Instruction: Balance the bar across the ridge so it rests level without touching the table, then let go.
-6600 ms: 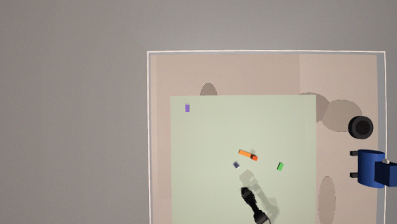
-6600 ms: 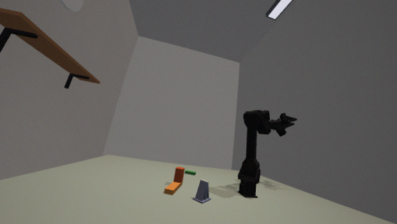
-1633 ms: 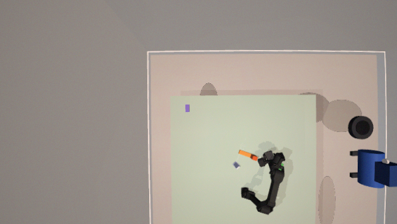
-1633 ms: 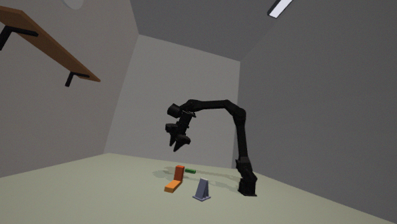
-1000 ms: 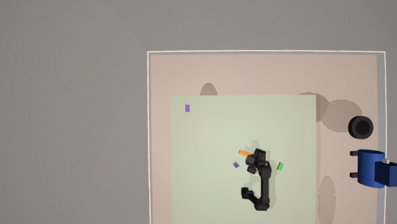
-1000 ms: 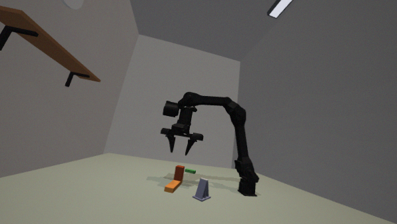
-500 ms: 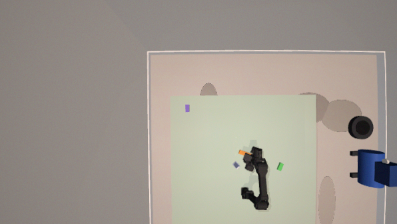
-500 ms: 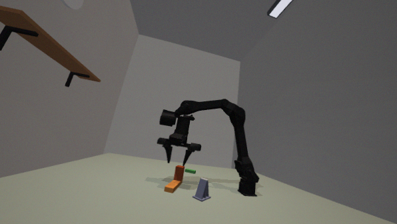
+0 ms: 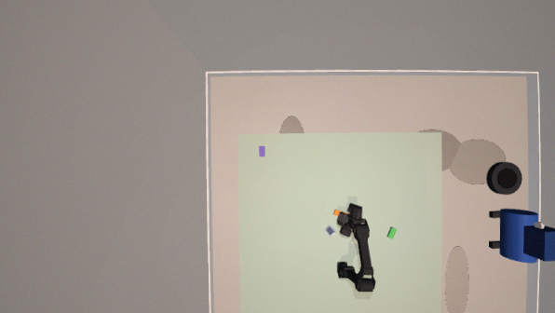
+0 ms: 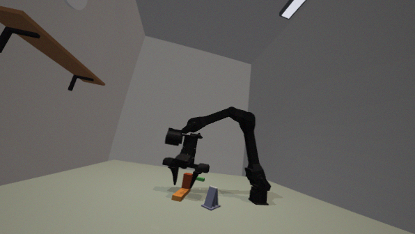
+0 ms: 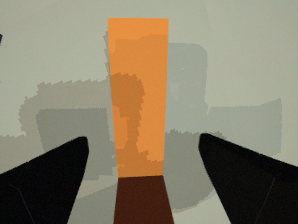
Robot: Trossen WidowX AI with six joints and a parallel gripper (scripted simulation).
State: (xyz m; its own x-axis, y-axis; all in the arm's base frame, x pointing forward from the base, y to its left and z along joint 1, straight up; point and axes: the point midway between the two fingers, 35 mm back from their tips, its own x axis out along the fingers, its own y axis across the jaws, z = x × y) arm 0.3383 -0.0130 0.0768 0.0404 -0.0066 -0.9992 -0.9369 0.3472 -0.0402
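The orange bar (image 9: 336,212) (image 10: 180,195) (image 11: 139,76) lies flat on the green table top, with a darker red-brown block (image 10: 187,180) (image 11: 145,219) standing up at one end. My gripper (image 9: 345,222) (image 10: 185,181) (image 11: 144,143) is open, pointing down, with one finger on each side of that block end, not touching it as far as I can tell. The grey-blue wedge-shaped ridge (image 9: 330,230) (image 10: 211,198) stands upright on the table a short way beside the bar, apart from it.
A small green block (image 9: 391,232) (image 10: 200,179) lies behind the bar, a purple block (image 9: 262,151) far off at a table corner. The arm's base (image 10: 259,195) stands near the ridge. A black ring (image 9: 504,178) and a blue container (image 9: 517,235) stand off the table.
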